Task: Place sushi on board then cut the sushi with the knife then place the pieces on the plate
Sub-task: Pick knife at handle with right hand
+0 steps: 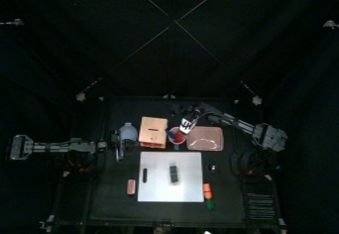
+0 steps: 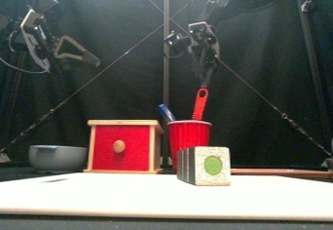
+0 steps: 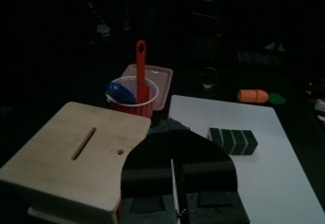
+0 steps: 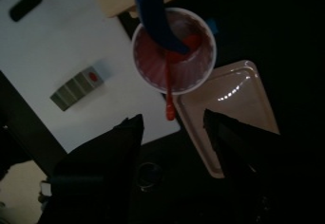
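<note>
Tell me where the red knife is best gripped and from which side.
Grip the red knife by its upper end, from straight above: it stands nearly upright in the red cup, lower part hidden. The open right tool hangs over it.

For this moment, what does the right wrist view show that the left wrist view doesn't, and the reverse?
Only the right wrist view: the right end effector, open over the cup. Only the left wrist view: an orange toy on the table and the left end effector. Both: the red cup holding the blue knife and the red knife, and the sushi roll lying on the white board.
</note>
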You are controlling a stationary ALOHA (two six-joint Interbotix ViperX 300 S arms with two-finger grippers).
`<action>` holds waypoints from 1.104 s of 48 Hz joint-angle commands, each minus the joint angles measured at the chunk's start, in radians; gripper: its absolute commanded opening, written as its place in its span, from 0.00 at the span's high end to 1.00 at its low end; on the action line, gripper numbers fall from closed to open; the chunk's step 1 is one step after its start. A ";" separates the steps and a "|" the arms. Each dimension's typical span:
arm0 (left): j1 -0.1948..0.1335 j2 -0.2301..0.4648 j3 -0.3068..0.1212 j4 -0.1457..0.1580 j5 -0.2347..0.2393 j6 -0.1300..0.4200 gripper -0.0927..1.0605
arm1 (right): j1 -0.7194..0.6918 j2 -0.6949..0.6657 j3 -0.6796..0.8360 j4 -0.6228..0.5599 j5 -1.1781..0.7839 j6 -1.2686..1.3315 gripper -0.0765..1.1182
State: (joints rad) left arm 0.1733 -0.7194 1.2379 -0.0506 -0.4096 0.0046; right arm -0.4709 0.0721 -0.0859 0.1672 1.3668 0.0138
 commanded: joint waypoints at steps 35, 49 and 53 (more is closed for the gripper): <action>0.021 0.002 -0.003 -0.005 -0.003 0.000 0.93 | -0.003 0.192 -0.149 0.014 0.163 -0.080 0.21; 0.023 0.002 0.000 -0.005 -0.003 0.000 0.93 | 0.008 0.206 -0.123 0.009 0.163 -0.080 0.21; 0.025 0.002 0.002 -0.005 -0.003 -0.002 0.93 | 0.009 0.213 -0.127 0.012 0.161 -0.078 0.21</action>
State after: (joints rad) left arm 0.1933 -0.7210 1.2517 -0.0537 -0.4096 0.0046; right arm -0.4648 0.3068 -0.1963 0.1764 1.5294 -0.0644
